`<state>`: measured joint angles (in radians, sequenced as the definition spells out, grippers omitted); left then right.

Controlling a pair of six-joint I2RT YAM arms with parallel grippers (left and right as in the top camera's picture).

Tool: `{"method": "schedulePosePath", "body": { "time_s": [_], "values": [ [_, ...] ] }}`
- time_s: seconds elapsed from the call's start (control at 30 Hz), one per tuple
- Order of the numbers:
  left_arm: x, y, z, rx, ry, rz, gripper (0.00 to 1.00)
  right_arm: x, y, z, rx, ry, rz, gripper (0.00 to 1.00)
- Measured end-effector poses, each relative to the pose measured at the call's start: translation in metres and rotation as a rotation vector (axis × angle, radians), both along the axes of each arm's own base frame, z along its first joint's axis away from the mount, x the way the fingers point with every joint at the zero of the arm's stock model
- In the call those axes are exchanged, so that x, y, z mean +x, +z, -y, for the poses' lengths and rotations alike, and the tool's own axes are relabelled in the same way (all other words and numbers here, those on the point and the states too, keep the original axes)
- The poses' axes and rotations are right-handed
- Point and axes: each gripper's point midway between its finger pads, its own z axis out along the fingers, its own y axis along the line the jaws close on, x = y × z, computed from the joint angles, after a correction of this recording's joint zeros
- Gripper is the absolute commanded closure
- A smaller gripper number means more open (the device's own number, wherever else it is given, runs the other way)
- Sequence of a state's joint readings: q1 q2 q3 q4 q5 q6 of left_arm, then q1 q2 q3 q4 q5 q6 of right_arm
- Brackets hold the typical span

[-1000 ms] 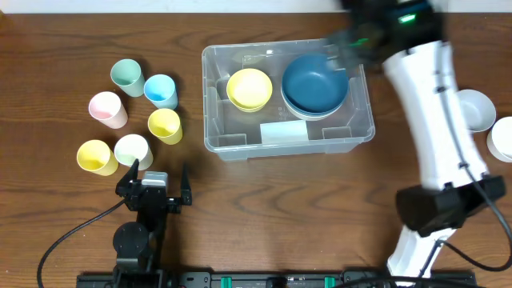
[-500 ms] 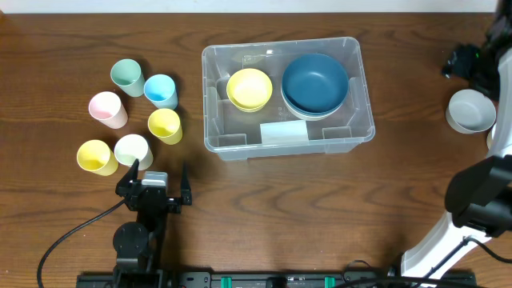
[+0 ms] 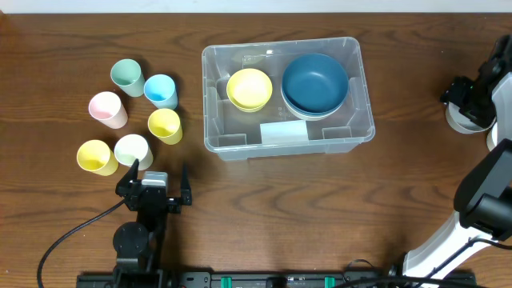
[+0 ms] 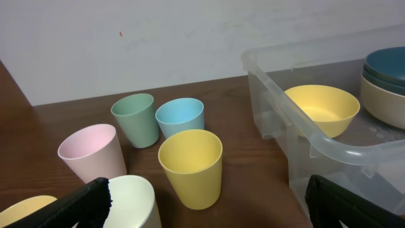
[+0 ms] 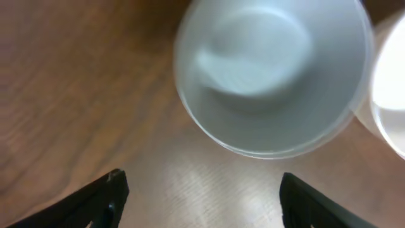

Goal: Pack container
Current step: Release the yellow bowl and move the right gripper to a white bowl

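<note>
The clear container (image 3: 357,128) stands at the table's middle. It holds a yellow bowl (image 3: 250,88) and a dark blue bowl (image 3: 315,82) stacked on a pale one, with a white label (image 3: 283,132) on its base. My right gripper (image 3: 462,100) is open and empty at the far right, just above a grey-white bowl (image 3: 458,124). In the right wrist view that bowl (image 5: 272,76) lies ahead of my open gripper (image 5: 202,202). My left gripper (image 3: 156,178) is open and empty near the front, by the cups. In the left wrist view (image 4: 209,206) it faces a yellow cup (image 4: 191,168).
Several cups stand at the left: green (image 3: 126,76), blue (image 3: 161,90), pink (image 3: 107,109), two yellow (image 3: 165,125) (image 3: 96,157) and white (image 3: 132,150). A second white bowl (image 5: 389,107) sits just right of the grey-white one.
My right arm has swung from over the container's back right corner out to the far right and now covers most of the grey-white bowl. The left arm has not moved.
</note>
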<state>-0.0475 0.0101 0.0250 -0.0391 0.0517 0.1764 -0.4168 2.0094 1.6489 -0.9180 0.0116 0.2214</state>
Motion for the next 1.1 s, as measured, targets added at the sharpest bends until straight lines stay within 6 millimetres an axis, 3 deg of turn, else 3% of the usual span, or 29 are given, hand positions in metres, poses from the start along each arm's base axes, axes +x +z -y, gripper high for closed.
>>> {"method": "schedulePosePath", "body": {
  "time_s": [0.2,0.83,0.93,1.1],
  "values": [
    [0.000,0.000,0.000,0.000,0.000,0.000,0.02,0.013,-0.009,-0.003,-0.006,0.089,0.059,0.32],
    [0.000,0.000,0.000,0.000,0.000,0.000,0.02,0.009,-0.054,-0.003,-0.012,0.145,0.013,0.47],
    [0.000,0.000,0.000,0.000,0.000,0.000,0.02,0.008,-0.061,-0.002,-0.011,0.151,-0.002,0.56],
    [0.000,0.000,0.000,0.000,0.000,0.000,0.02,0.008,-0.063,-0.001,-0.019,0.158,-0.005,0.82]
  ]
}}
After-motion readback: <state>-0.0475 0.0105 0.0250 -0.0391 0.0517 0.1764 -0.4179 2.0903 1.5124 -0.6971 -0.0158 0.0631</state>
